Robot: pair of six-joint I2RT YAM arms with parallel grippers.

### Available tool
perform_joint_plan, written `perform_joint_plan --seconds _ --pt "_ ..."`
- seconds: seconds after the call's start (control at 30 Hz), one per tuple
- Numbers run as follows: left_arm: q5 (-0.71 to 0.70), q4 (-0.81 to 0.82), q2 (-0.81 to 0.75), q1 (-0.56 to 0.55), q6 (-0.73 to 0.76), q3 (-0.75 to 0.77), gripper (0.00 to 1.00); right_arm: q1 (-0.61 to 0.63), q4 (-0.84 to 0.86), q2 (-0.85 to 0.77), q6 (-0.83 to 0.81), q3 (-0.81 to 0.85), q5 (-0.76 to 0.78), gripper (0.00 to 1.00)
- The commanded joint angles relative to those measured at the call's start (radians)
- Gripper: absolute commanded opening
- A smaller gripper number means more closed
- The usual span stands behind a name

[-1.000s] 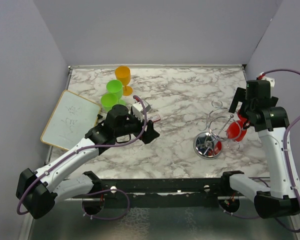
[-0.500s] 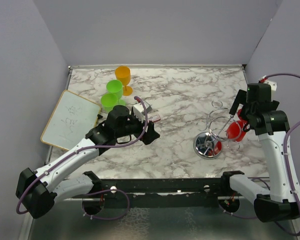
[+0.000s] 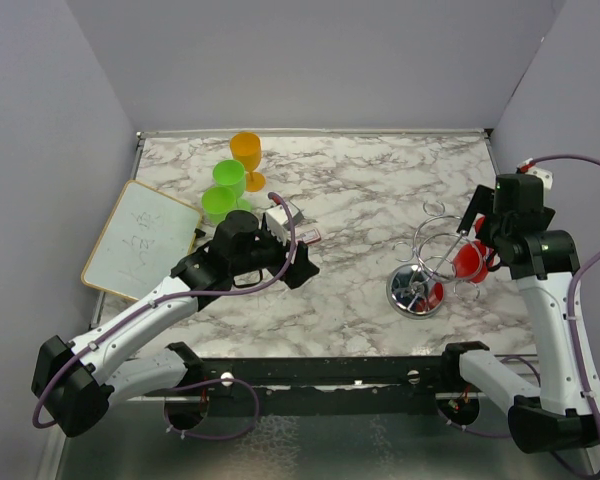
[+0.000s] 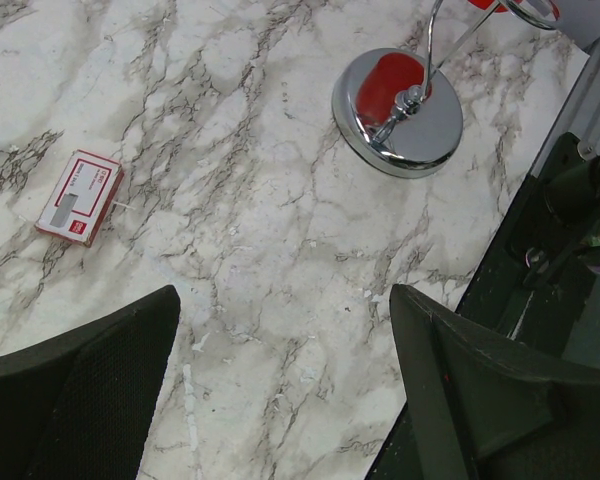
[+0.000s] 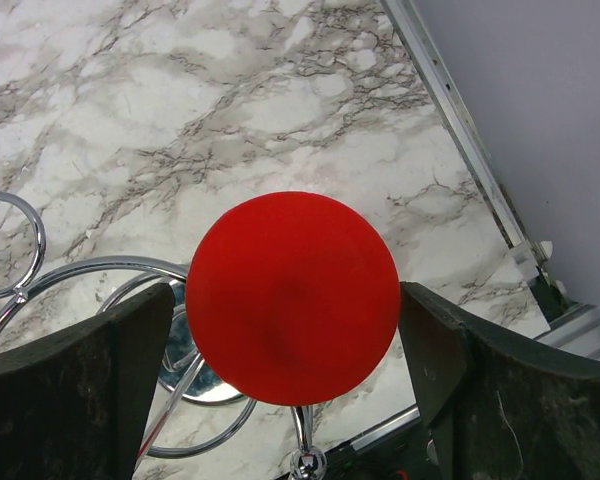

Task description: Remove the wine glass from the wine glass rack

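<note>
Both spread wide: right end effector (image 5: 288,300) around the red wine glass (image 5: 292,250), left end effector (image 4: 283,300) empty.

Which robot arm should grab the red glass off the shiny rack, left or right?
Right. The right gripper is open on both sides of the red wine glass hanging on the wine glass rack. The left gripper, also open, hovers over the table well away from the rack.

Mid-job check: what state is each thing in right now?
red wine glass: hanging from the rack, not yet lifted
wine glass rack: upright, holding one glass
right gripper: open, straddling the glass
left gripper: open, empty
green glasses: upright
orange glass: upright
whiteboard: lying flat
</note>
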Motion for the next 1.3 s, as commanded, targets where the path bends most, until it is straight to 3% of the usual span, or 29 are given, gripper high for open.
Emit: perform_joint_plan --seconds 0.0,0.13,0.43,1.27 --pt "-0.022 -0.007 -0.013 -0.007 0.014 -0.002 0.88 -0.004 0.036 -0.013 0.007 0.003 -0.023 0.92" --pt "-0.023 -0.006 -0.012 -0.007 0.014 -0.002 0.88 -0.004 0.040 -0.013 -0.009 0.007 0.001 0.90" --pt "-0.023 -0.008 -0.010 -0.007 0.015 -0.002 0.88 -0.004 0.056 -0.004 -0.009 0.002 0.022 0.96" --pt "-0.023 -0.009 0.000 -0.008 0.016 -0.003 0.88 -0.004 0.047 -0.028 -0.037 0.024 0.017 0.75"
